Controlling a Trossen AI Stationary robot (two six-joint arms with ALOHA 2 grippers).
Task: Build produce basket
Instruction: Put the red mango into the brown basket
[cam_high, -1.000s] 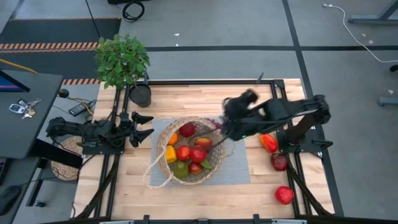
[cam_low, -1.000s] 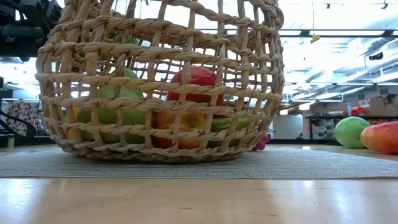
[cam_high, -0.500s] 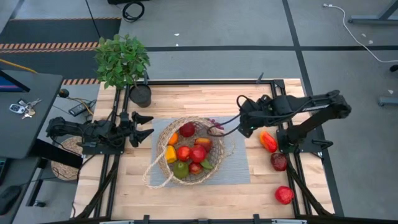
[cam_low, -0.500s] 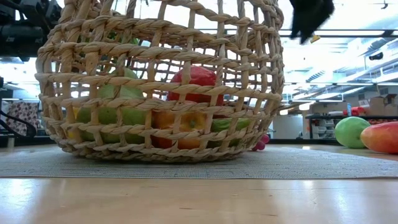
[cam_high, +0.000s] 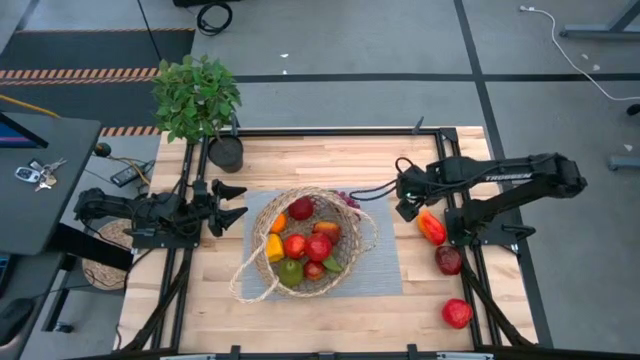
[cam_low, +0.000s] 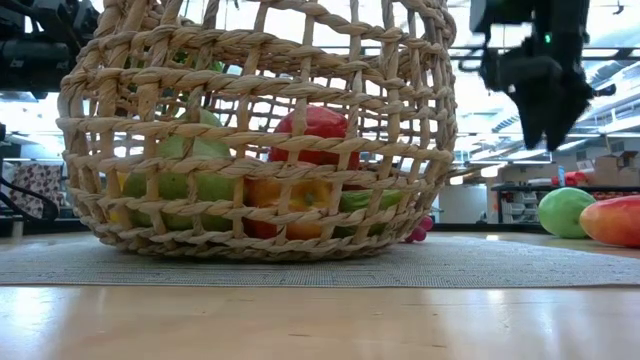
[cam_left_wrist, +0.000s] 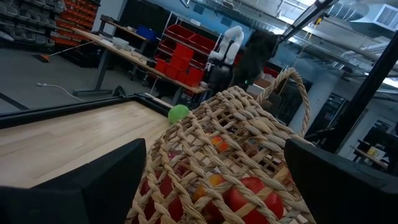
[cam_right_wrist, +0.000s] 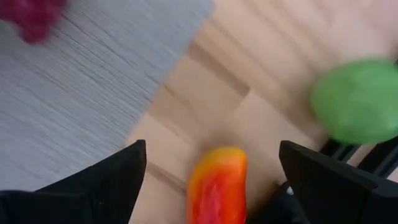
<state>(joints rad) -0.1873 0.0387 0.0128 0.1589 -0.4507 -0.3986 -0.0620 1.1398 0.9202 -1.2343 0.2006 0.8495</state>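
My right claw (cam_high: 410, 203) hung spread and empty over the red-and-yellow pepper (cam_right_wrist: 216, 185), the next piece for the round tan wicker basket (cam_high: 312, 243).

The pepper lay on the wooden worktop (cam_high: 330, 305) directly beneath my wide-open fingers, a green apple (cam_right_wrist: 357, 101) just beyond it by the frame; the basket, already holding much of the produce, stood well off toward my waiting left claw (cam_high: 228, 205), also open. I judged the risks: descending off-centre could pinch the smooth pepper's end and squirt it away, or nudge the apple rolling; carrying it back, the looping handle (cam_high: 245, 275) might snag.
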